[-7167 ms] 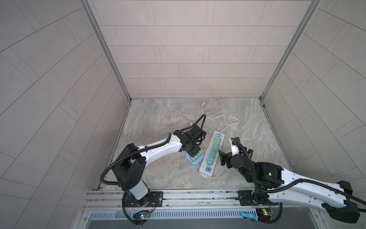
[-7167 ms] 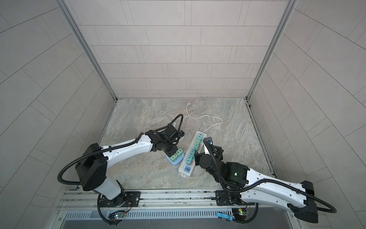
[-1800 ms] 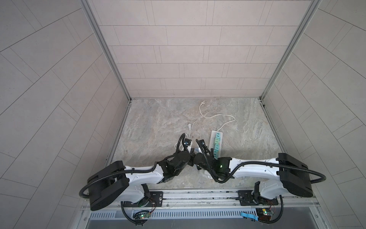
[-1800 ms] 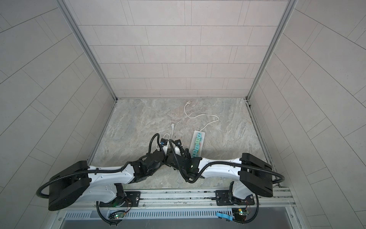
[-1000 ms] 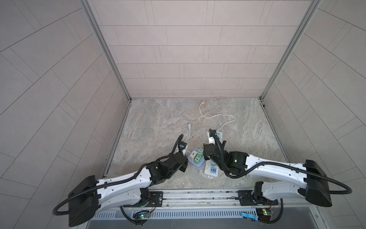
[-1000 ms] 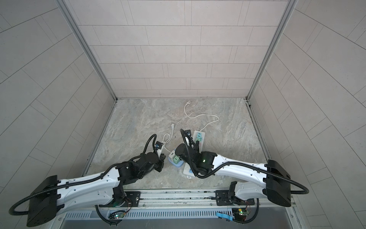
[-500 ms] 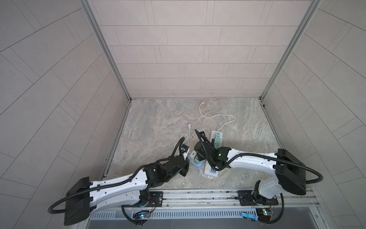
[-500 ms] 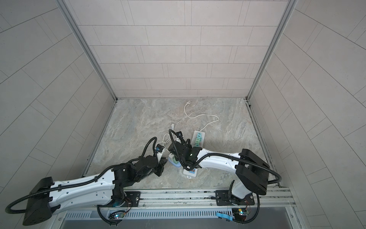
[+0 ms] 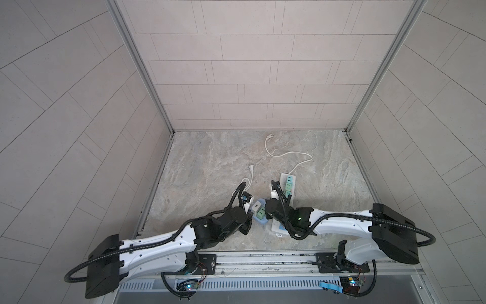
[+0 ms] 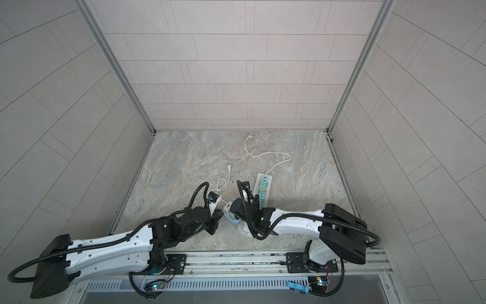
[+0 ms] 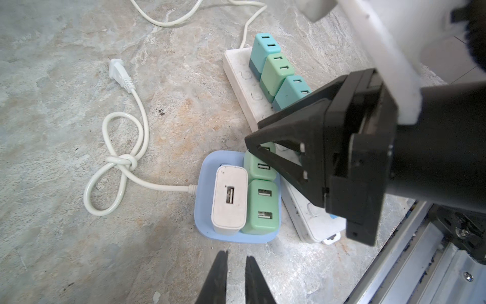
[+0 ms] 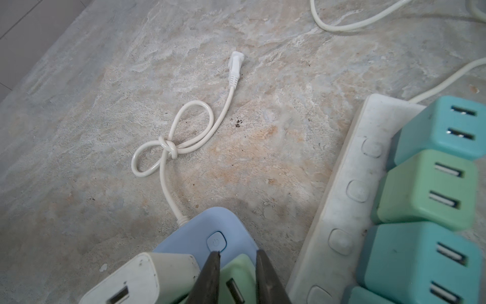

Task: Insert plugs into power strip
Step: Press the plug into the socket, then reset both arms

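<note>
blue strip [image 11: 203, 200]: white charger [image 11: 230, 200], two green plugs [image 11: 261, 208] | white strip [image 11: 236, 68]: plug row [image 11: 276, 71]

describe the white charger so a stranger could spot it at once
On the stone floor, beside the long white strip, sits a small blue strip with a knotted cord. On it, the charger stands on the cord's side. It alone is white, with one port; its neighbours are green.
</note>
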You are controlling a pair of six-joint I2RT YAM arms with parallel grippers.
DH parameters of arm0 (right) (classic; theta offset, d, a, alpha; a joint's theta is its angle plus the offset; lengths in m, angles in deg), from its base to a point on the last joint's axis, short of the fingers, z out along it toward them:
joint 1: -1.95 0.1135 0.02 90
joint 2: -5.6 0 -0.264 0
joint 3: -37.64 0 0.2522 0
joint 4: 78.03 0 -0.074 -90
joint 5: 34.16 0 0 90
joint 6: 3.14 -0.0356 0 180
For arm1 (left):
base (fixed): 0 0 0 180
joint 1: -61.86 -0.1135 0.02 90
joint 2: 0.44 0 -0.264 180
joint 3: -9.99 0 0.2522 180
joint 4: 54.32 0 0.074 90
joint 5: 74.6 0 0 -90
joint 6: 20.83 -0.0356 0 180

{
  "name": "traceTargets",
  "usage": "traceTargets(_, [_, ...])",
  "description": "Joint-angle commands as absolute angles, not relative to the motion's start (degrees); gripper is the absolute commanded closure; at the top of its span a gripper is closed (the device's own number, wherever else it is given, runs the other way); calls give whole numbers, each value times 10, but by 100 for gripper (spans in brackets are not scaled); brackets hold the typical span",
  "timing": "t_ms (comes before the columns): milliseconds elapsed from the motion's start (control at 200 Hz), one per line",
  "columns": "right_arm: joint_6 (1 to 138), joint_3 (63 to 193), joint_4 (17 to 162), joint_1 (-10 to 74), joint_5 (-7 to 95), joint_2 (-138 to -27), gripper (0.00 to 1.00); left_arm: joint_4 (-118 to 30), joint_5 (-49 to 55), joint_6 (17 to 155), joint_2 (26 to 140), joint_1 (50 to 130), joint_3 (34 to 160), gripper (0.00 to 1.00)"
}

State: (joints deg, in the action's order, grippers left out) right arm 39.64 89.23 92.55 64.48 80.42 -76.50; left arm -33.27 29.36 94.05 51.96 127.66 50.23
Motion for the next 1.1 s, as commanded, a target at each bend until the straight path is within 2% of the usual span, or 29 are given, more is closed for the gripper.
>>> traceTargets(0, [386, 886, 852, 650, 788, -794, 74, -334, 300, 950, 512, 1280, 520, 81])
traceTargets(65, [398, 899, 844, 650, 788, -790, 71, -329, 302, 948, 500, 1279, 522, 81])
traceTargets(150, [432, 937, 795, 648, 802, -748, 59, -330, 350, 943, 465, 1279, 524, 79])
traceTargets(255, [489, 1001, 700, 636, 871, -671, 32, -326, 463, 900, 389, 1271, 537, 25])
traceTargets(295, [500, 1022, 669, 614, 888, -642, 25, -323, 503, 878, 365, 1255, 544, 14])
traceTargets(325, [509, 1036, 647, 591, 899, -622, 19, -318, 526, 866, 350, 1233, 552, 10])
traceTargets(385, [518, 1052, 608, 530, 943, -587, 9, -310, 538, 838, 320, 1168, 561, 9])
traceTargets(435, [522, 1045, 596, 474, 1003, -557, 7, -311, 530, 812, 297, 1100, 559, 9])
traceTargets(505, [646, 963, 722, 388, 1056, -513, 6, -358, 540, 771, 277, 1002, 520, 8])
traceTargets(545, [710, 898, 835, 324, 1055, -499, 5, -423, 553, 748, 280, 945, 477, 8])
traceTargets(590, [714, 835, 912, 233, 1040, -500, 6, -511, 567, 743, 303, 877, 422, 8])
traceTargets(660, [665, 800, 929, 99, 987, -523, 7, -603, 563, 764, 377, 765, 361, 9])
traceTargets(720, [652, 765, 970, 29, 936, -555, 7, -643, 540, 803, 455, 686, 343, 9])
traceTargets(781, [672, 715, 1072, 12, 890, -587, 7, -670, 498, 846, 513, 654, 345, 9])
traceTargets(821, [706, 693, 1162, 12, 862, -610, 7, -711, 466, 826, 543, 654, 339, 10])
traceTargets(866, [698, 709, 1141, 12, 842, -615, 7, -771, 472, 821, 580, 654, 333, 10])
traceTargets(936, [721, 693, 1228, 11, 811, -643, 7, -874, 497, 804, 632, 653, 317, 10])
traceTargets(976, [729, 699, 1226, 11, 787, -650, 7, -920, 491, 797, 655, 653, 309, 9])
traceTargets(1031, [752, 713, 1226, 12, 734, -664, 10, -962, 453, 786, 684, 652, 309, 9])
traceTargets(1096, [783, 734, 1217, 13, 652, -686, 12, -989, 363, 756, 725, 651, 327, 8])
